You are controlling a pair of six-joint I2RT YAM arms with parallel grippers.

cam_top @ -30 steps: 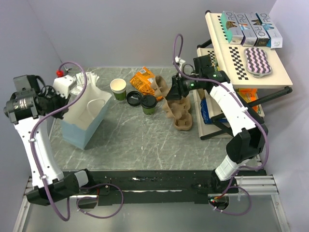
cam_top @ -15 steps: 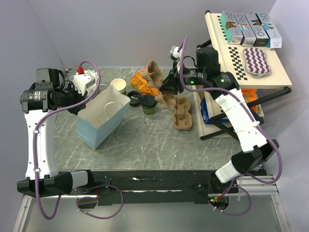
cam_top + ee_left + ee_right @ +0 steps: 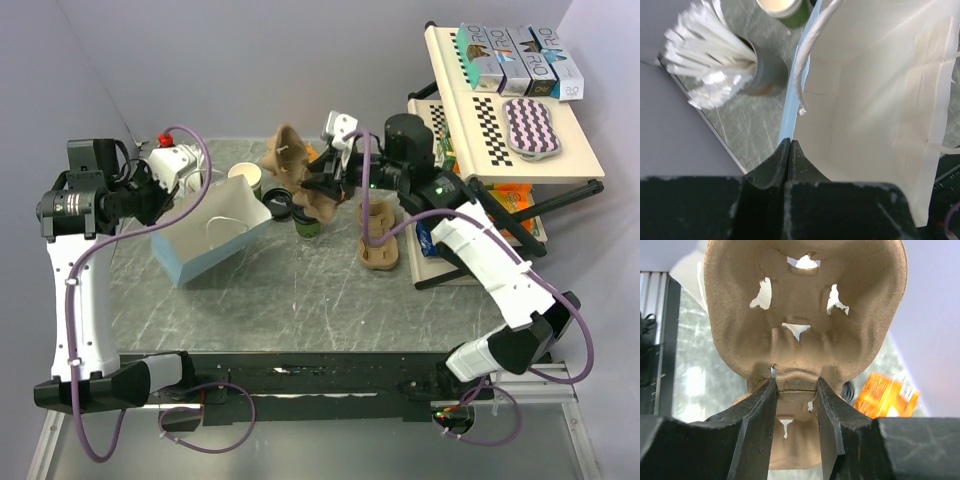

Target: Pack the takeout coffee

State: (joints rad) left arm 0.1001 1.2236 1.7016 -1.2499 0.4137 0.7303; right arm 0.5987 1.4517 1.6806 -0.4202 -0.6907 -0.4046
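We'd grip the light, crushable takeout coffee below its lid, six o'clock of the carrier; right gripper pinches that, left gripper pinches the bag.

White sticks blurred (orange packet too), lidless cup cut by top edge

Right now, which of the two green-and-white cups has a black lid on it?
The lidded cup is the one by the lifted cardboard carrier; the open cup, nearer the paper bag, shows its pale inside.
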